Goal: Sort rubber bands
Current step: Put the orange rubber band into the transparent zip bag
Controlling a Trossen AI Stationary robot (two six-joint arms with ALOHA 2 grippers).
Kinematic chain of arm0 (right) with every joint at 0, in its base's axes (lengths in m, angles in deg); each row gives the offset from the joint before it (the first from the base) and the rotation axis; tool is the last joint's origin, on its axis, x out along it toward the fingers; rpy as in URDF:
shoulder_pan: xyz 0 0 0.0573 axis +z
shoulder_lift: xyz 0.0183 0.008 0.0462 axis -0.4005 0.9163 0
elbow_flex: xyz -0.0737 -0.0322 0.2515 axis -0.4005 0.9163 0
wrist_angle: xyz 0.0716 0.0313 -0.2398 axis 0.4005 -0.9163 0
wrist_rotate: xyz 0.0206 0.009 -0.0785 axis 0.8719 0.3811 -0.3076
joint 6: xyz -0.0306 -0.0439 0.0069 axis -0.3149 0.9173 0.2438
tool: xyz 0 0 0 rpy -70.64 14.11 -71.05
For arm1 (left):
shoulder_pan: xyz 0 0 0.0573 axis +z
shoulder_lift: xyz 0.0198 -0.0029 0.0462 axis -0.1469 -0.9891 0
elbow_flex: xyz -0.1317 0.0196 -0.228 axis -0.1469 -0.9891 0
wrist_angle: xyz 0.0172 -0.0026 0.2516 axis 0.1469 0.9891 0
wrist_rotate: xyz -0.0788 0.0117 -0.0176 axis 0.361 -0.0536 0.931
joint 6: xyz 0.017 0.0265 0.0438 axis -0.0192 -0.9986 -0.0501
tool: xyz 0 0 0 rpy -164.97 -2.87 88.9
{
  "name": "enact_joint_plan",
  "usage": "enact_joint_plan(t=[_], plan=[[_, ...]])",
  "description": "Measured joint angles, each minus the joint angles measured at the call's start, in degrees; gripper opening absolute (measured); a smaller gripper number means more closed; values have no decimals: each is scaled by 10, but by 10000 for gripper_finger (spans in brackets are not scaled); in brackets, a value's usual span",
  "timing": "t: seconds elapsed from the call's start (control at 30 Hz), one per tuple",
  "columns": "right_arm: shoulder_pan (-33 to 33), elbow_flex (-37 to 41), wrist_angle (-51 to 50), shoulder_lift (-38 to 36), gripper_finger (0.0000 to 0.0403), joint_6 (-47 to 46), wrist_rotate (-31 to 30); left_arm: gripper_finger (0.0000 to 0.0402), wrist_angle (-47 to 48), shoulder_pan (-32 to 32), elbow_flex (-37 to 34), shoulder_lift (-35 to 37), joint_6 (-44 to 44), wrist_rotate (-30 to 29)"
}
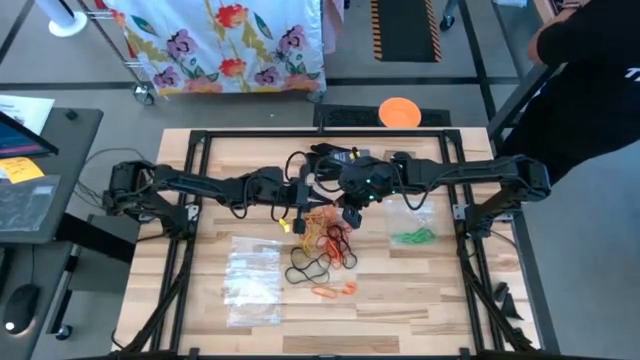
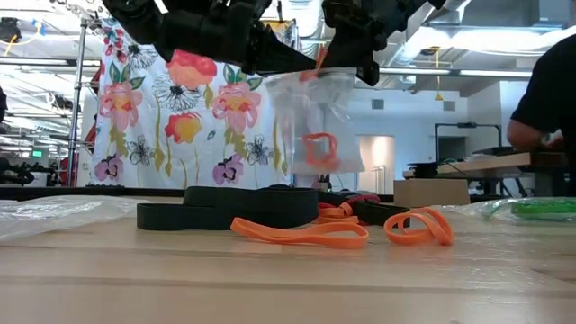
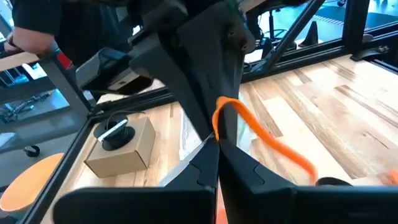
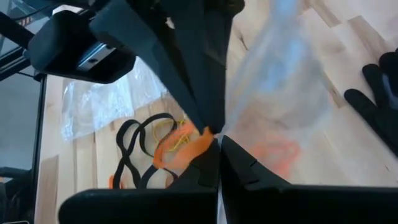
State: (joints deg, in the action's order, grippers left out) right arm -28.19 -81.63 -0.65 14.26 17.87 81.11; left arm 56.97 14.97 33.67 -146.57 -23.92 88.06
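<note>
A clear plastic bag (image 2: 315, 117) hangs above the table's middle with orange rubber bands (image 2: 319, 148) inside it. My left gripper (image 3: 213, 149) and my right gripper (image 4: 214, 144) are both shut and meet tip to tip at the bag's top. An orange rubber band (image 3: 227, 107) loops out at the right fingertips. Below them, a pile of black, orange and yellow rubber bands (image 1: 325, 238) lies flat on the wood. Two more orange bands (image 1: 335, 290) lie nearer the front. My left gripper pinches the clear bag's top edge (image 3: 189, 155) between its two fingertips, coming almost level from the table's left. The bag hangs below, clear of the table. My right gripper pinches the orange band (image 4: 189, 144) at its fingertips, slanting down from the table's right. The band's free loop (image 3: 273, 146) trails away from the fingers. Whether the bag's edge is also between these fingers, I cannot tell.
Green bands in a clear bag (image 1: 412, 237) lie on the right. Empty clear bags (image 1: 253, 280) lie front left. A black glove (image 4: 379, 99) lies behind the grippers. A cardboard box (image 3: 121, 146) and an orange disc (image 1: 400, 111) sit at the far edge. A person (image 1: 590, 60) stands far right.
</note>
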Motion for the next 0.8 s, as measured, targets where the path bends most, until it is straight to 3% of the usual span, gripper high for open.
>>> enact_joint_plan(t=[0.53,0.8], plan=[[44,0,21,0,0,7,-67,0,81,25,0,0,101,-18],[55,0,30,20,0,-1,-79,0,97,39,0,-5,240,20]])
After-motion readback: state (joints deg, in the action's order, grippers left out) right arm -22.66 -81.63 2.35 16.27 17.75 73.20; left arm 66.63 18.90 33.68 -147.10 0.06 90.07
